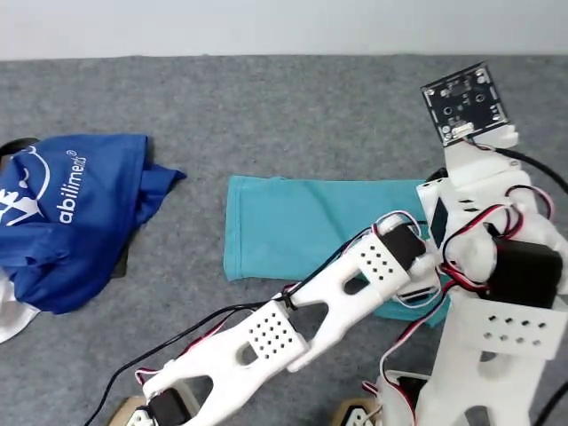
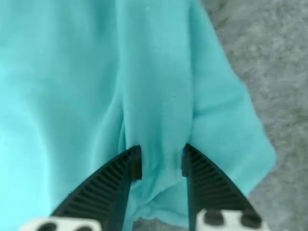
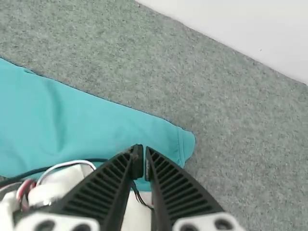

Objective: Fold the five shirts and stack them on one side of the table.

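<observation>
Grey felt tabletop [image 1: 266, 106] carries the teal shirt [image 1: 302, 222] mid-frame. Left gripper [image 2: 161, 161] is part open around a ridge of its cloth; right gripper [image 3: 143, 162] hangs clenched above its edge.

Robotics laboratory bench, grey felt-covered table [image 1: 266, 115] set against a plain white wall [image 1: 266, 27], two white perforated plastic arms [image 1: 266, 335] with exposed servo wiring [image 1: 462, 238], bare circuit board [image 1: 464, 100] mounted on one arm.

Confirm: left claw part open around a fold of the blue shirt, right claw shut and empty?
Not blue. The left wrist view shows the left claw part open around a fold of the teal shirt. The right claw is shut and empty, as stated.
</observation>
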### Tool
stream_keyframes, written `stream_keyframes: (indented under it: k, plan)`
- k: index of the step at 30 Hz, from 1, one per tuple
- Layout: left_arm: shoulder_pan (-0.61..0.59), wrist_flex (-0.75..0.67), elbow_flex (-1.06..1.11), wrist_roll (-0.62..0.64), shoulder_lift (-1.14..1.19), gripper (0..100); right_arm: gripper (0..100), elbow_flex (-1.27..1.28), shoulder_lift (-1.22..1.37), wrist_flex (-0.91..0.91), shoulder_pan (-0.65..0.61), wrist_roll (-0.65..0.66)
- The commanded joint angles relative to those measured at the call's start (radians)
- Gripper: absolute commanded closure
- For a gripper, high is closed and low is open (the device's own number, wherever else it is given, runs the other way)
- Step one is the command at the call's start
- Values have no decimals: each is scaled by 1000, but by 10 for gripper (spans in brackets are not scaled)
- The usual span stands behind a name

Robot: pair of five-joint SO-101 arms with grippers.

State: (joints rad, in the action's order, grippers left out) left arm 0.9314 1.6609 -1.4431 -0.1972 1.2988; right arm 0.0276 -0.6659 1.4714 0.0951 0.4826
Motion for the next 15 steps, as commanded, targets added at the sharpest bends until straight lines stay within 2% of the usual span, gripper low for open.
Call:
stream_keyframes:
  k: [1,12,15]
  plan:
    - [-5,-14,-12,-9,-26,861,984,-12,-19,-19,-7,-9]
    - [29,14,-12,-72,-20,986,986,-12,-19,-13,-7,-8]
    - [28,14,-13,-72,-29,987,986,-12,-19,-18,-7,-8]
